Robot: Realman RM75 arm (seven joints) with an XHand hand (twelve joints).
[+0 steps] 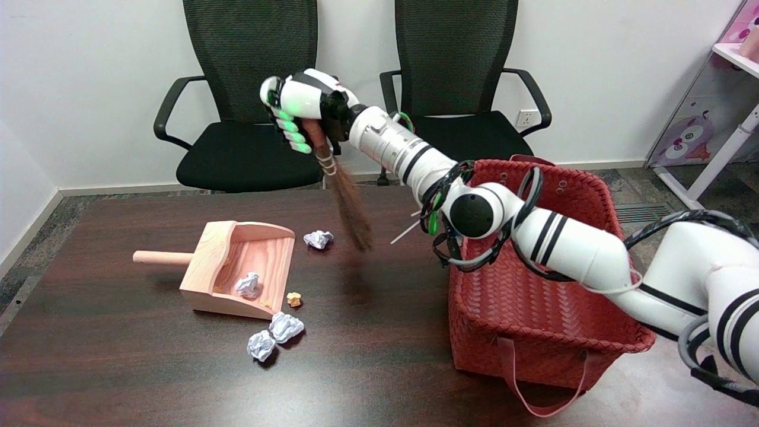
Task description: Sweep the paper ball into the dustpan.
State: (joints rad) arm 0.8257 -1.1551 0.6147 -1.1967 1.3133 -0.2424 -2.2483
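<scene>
- Four paper balls show on your dark wooden table, and you can take them from left to right below.
- Your wooden dustpan lies at the left, its round handle pointing left and its open mouth facing the right and near edge.
- One paper ball already sits inside the pan.
- A pair of paper balls lies touching each other just beyond the pan's mouth, on the near side.
- A small tan scrap rests right at the pan's lip.
- Another paper ball sits beside the pan's far right corner, apart from it.
- Your brush hangs tilted, bristles down, its tip blurred, just right of that ball.
- Your right hand is clamped around the brush handle, held high above the table.
- A red woven basket stands at the right, under your arm.
- Two black chairs stand behind the table.
</scene>
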